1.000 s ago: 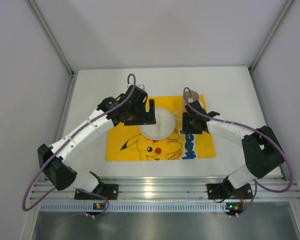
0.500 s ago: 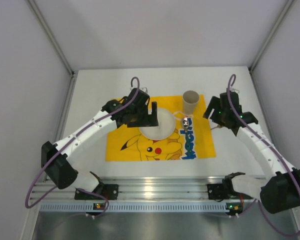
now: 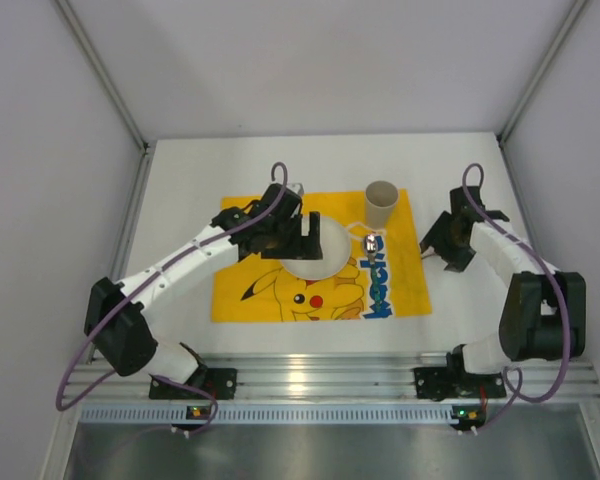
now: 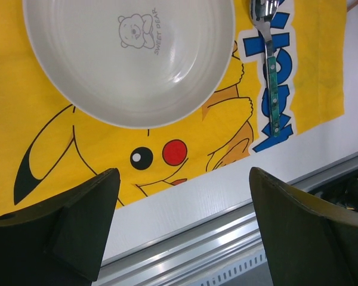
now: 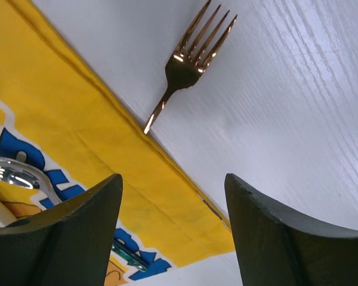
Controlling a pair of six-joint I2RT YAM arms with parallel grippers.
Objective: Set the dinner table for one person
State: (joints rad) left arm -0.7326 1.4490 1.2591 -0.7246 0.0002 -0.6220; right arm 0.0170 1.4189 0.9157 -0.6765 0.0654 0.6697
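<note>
Desk (image 3: 180, 180), where was it?
— Spread before both bases, carrying the yellow mat (image 3: 230, 300) with plate (image 4: 128, 59), spoon (image 4: 271, 77) and cup (image 3: 382, 203)
— The claws?
— Left claw (image 4: 182, 179) gaped empty above the plate; right claw (image 5: 173, 179), released, hung over the stray fork (image 5: 194, 44), probably to fetch it

You have the yellow mat (image 3: 250, 300) lying midway between the dinner table's (image 3: 190, 180) side edges, with the white plate (image 3: 320, 262) on it. The beige cup (image 3: 382, 203) stands on the mat's far side. Your left gripper (image 3: 310, 237) hangs over the plate, and your right gripper (image 3: 438, 248) sits nearer the right edge.
</note>
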